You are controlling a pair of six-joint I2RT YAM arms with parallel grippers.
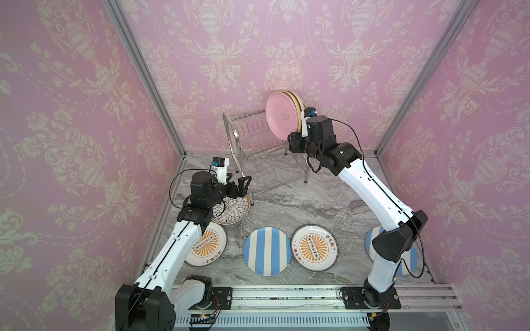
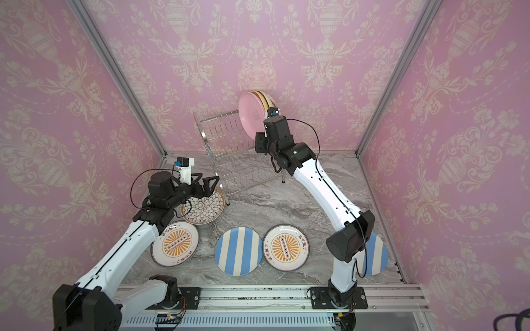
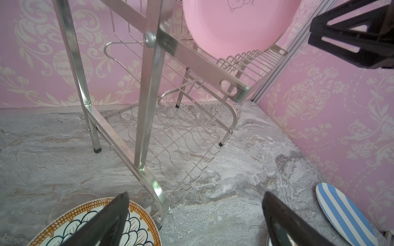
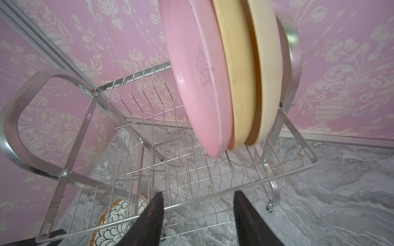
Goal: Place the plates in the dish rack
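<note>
Our right gripper, fingers spread and empty, sits just right of the pink plate standing in the dish rack, upper centre.

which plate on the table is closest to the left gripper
The black-petal plate with the orange rim, partly under the left gripper; the striped plates and sunburst plates lie farther forward.

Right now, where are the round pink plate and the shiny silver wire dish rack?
round pink plate [image 1: 282, 116]: in a top view, middle of its face.
shiny silver wire dish rack [image 1: 252, 129]: in a top view, upper slotted tier.
</note>
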